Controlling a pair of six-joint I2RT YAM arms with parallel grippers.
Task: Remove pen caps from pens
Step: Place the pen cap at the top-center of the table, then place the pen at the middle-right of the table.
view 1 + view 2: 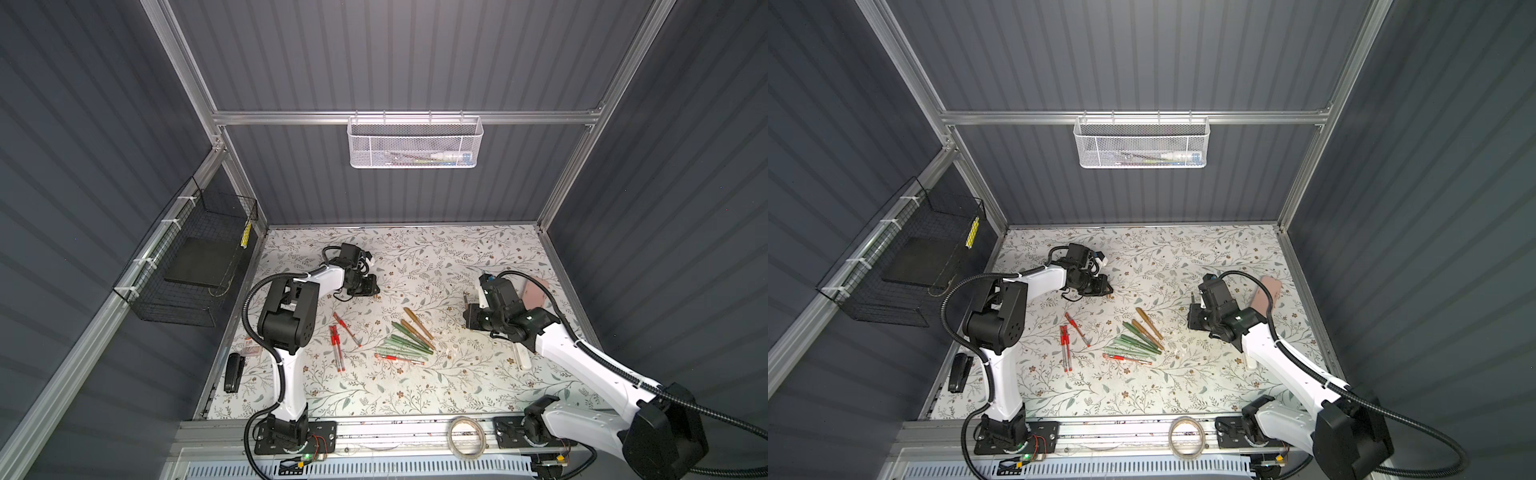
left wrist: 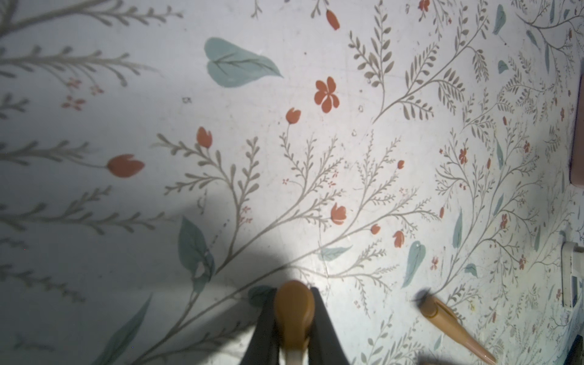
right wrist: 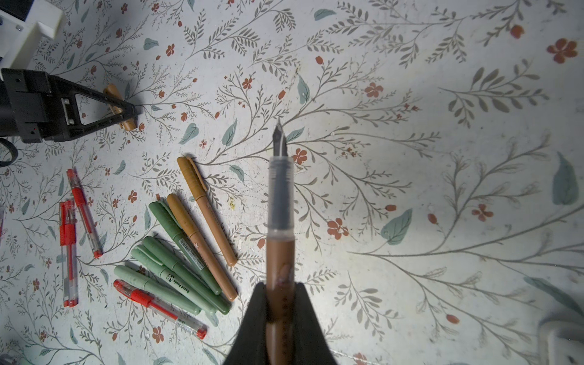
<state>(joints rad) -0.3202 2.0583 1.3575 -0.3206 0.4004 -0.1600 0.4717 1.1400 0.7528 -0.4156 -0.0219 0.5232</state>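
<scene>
- left gripper [image 2: 294, 290]: jaws clamped on a gold-brown cap [image 2: 294, 313]. Cap's rounded end pokes out past the tips, axis roughly in line w/ the fingers.
- right gripper [image 3: 279, 286]: jaws clamped on the barrel of an uncapped gold-brown pen [image 3: 279, 252]. Clear section + dark nib [image 3: 279, 139] are bare, held above the mat [image 3: 442, 164].
- Held pen: long axis in line w/ the right fingers, nib pointing straight out from the wrist. In a top view it aims toward the back wall, w/ the left gripper [image 1: 372, 291] well apart across the mat. Cap and pen fully separated, so this one looks done.
- Key relation for the next move: the remaining pens lie on the mat between the two arms. Two capped gold-brown pens [image 3: 207, 205] sit at the pile's right-arm edge, prob nearer the right gripper [image 1: 468, 311] than the left.
- Their axis: diagonal in both top views. Cap/clip ends point to the far side & the left arm, butt ends to the near right. That suits right on barrel, left on cap.
- green pens [image 3: 177, 278]: fanned against them, overlapping.
- red pens [image 3: 68, 240]: further toward the left arm. Caps seem on, but too small to be sure.
- Next, prob: drop cap + pen clear of the pile first.
</scene>
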